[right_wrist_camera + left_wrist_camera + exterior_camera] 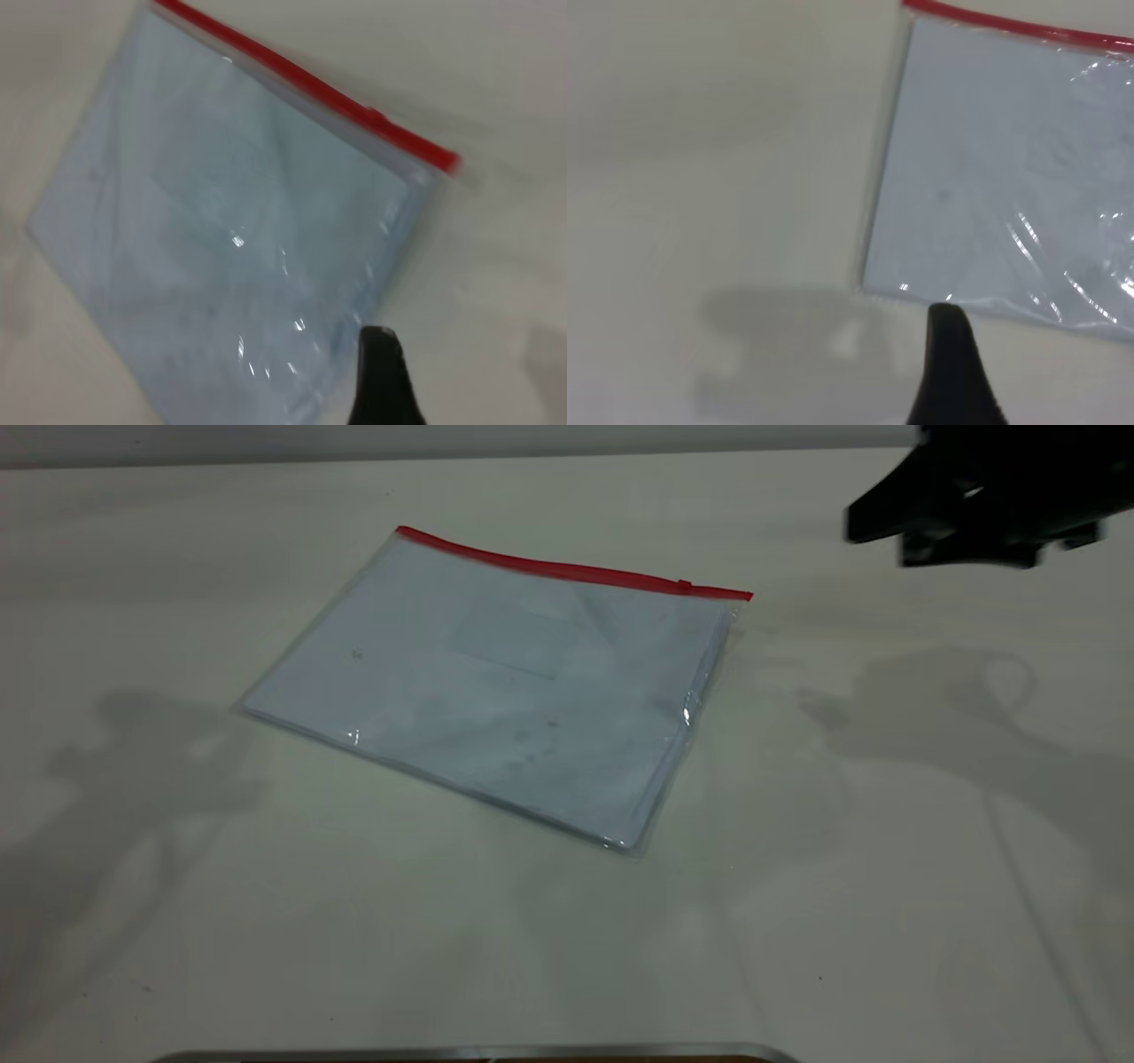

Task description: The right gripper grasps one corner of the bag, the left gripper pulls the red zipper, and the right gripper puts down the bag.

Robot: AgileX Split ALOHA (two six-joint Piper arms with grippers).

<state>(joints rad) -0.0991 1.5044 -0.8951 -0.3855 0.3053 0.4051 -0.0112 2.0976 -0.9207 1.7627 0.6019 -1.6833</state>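
Right gripper (974,518) — black, raised over the table (886,868) at the exterior view's upper right edge, holding nothing. Whether its jaws are parted or closed cannot be told; its own wrist camera shows only one dark finger (383,376) off the bag's short side.

Corner (742,595) — the red-tipped end of the bag, lying at about 8 o'clock from the right gripper in the exterior view, near but apart, with bare table between. It is the bag corner closest to this gripper.

Red zipper (567,569) — thin strip along the far long edge, its axis running from about 9 o'clock to about 3 o'clock across the exterior view. A small slider tab (684,585) sits close to the corner end.

Bag (496,691) — clear pouch with white sheets inside, flat on the table at centre, untouched by either arm.

Left gripper (950,372) — not in the exterior view. Its wrist camera shows one black fingertip just off the bag's near long edge, not touching; opening cannot be told, nothing held.

Judgement — the right gripper is the nearer arm to the red-tipped corner, so the grasp calls for a descent toward 8 o'clock. No step of the task is yet done.
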